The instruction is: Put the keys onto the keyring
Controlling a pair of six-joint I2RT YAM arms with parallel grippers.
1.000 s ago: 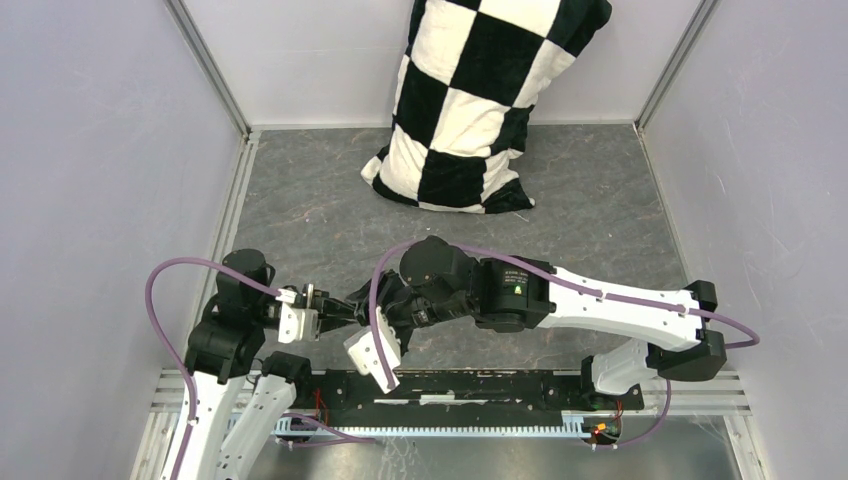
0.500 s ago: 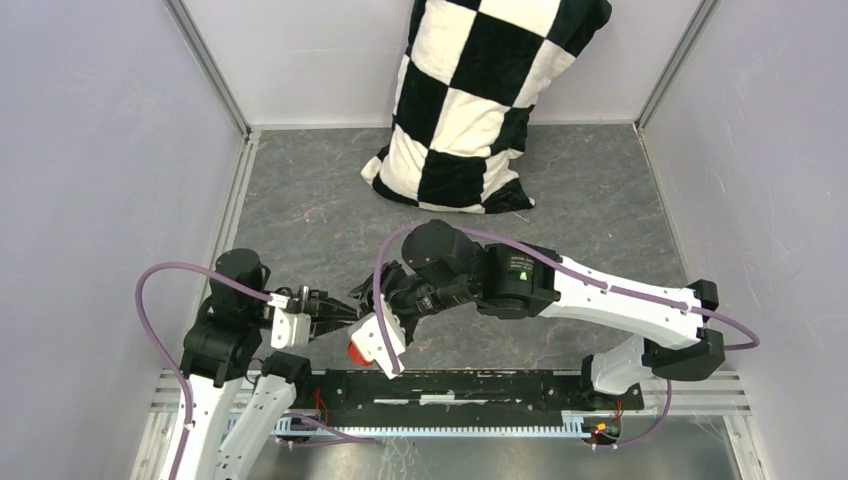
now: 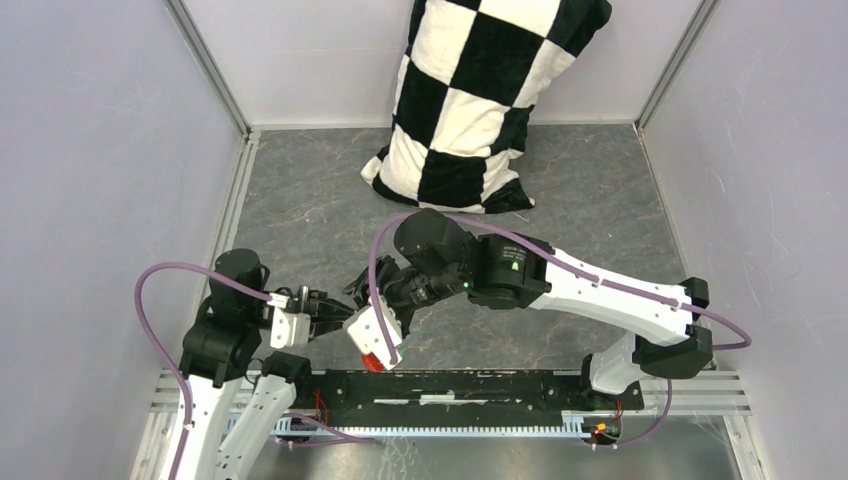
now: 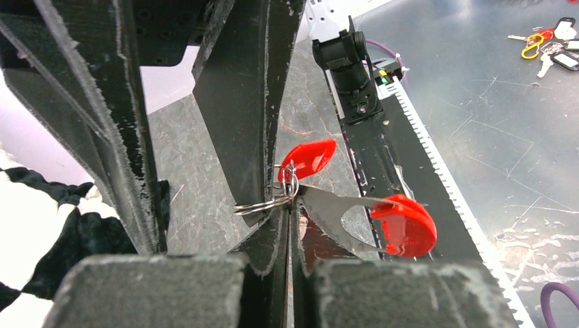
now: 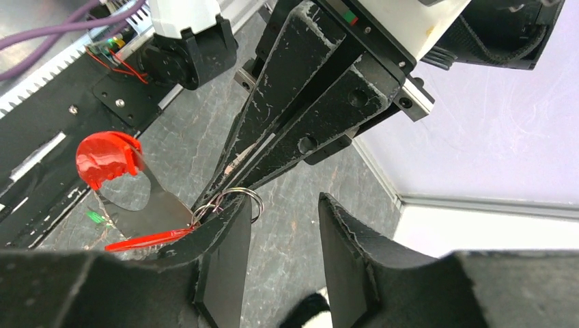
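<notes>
Keyring (image 4: 263,203) is up off the surface (image 3: 300,210), pinched tight between the left fingers (image 5: 300,96); its fob (image 3: 372,357) just swung into view under the right arm (image 3: 560,285), so it's hanging free to work on. Red key (image 4: 307,158) looks already on, green one I can't spot. Right fingers (image 5: 348,260) spread, empty; no containers around.

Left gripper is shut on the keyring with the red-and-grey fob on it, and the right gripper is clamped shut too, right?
Not quite. The left gripper is shut on the keyring, with the fob on it, but the right gripper is open, not clamped shut. The right wrist view shows its jaws standing well apart beside the ring.
</notes>
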